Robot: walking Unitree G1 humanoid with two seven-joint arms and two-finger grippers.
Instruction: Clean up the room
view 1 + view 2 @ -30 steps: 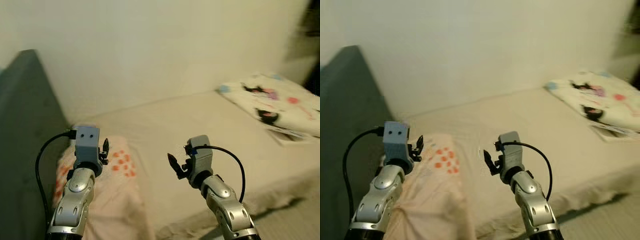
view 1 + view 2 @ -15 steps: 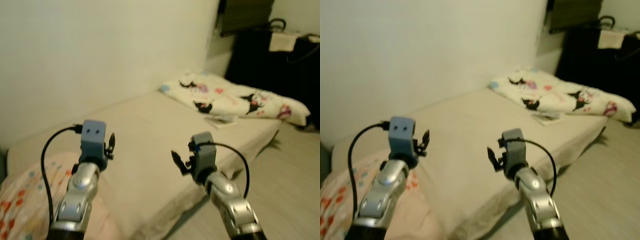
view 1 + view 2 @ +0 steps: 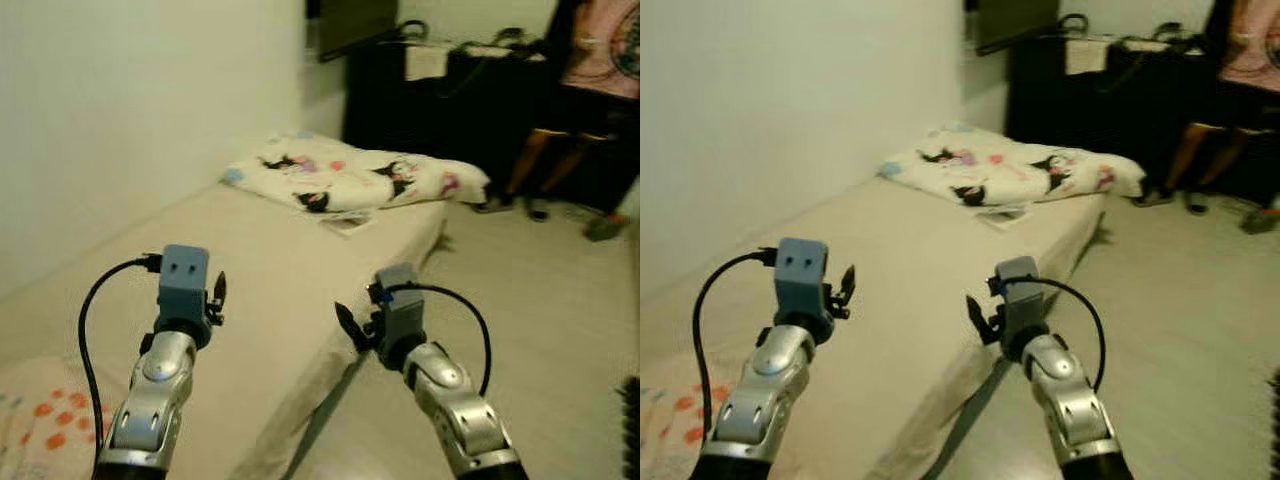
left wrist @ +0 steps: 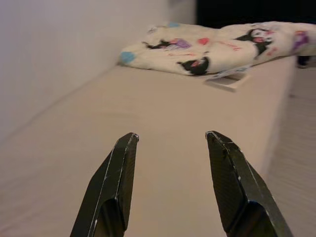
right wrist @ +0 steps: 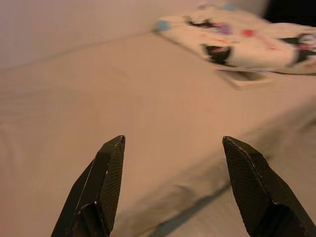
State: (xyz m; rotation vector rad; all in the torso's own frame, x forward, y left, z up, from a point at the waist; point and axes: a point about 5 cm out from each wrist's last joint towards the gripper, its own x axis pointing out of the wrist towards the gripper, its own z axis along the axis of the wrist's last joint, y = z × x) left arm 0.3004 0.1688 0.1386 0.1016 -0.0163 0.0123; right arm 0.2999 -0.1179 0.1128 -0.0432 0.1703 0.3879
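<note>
A beige bed (image 3: 262, 262) runs along the white wall. At its far end lies a crumpled white blanket (image 3: 352, 178) with cartoon prints, and a thin booklet (image 3: 346, 222) pokes out from under it. A pink pillow (image 3: 38, 425) with orange dots sits at the near left corner. My left gripper (image 3: 218, 294) hovers open over the mattress, and its fingers (image 4: 122, 168) hold nothing. My right gripper (image 3: 346, 326) is raised by the bed's outer edge, open and empty, with the bed and blanket ahead of its fingertips (image 5: 112, 163).
Pale floor (image 3: 545, 310) stretches to the right of the bed. Dark furniture (image 3: 450, 95) with items draped on top stands past the bed's far end. A person (image 3: 590, 90) in a pink top and dark shorts stands at the far right.
The camera has swung to the right: the pillow slid to the lower left corner, and the bed's far end, the floor and a person came into view. Both arms keep the same raised pose.
</note>
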